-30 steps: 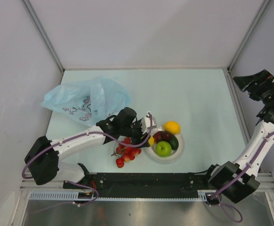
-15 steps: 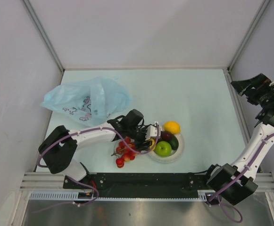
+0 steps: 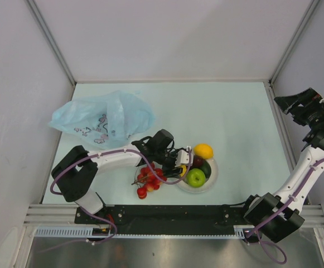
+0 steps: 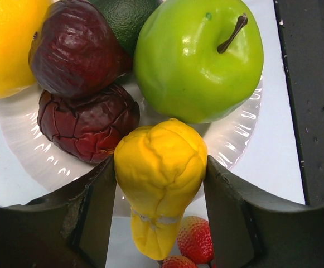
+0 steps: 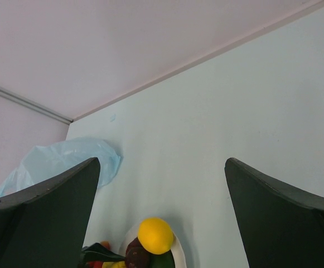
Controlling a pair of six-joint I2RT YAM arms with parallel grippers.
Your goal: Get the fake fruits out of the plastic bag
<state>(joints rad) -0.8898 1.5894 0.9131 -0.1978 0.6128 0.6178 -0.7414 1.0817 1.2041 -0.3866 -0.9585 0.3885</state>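
Note:
My left gripper [image 4: 160, 184] is shut on a yellow pear [image 4: 159, 167], held over the near-left rim of the white plate [image 4: 234, 139]. On the plate lie a green apple [image 4: 198, 58], two dark maroon fruits [image 4: 86, 120], a lemon [image 3: 203, 151] and an avocado [image 3: 206, 168]. A bunch of small red fruits [image 3: 149, 180] lies on the table left of the plate, under my left wrist. The light-blue plastic bag [image 3: 103, 118] rests crumpled at the back left. My right gripper [image 3: 298, 103] hangs open and empty, high at the right edge.
The black base rail [image 3: 178, 212] runs along the near edge below the plate. White walls with metal posts enclose the table on three sides. In the right wrist view the bag [image 5: 61, 162] and lemon [image 5: 155, 235] show far below.
My left arm has come down a little with the pear, at the plate's left rim. The right arm sank slightly and then held.

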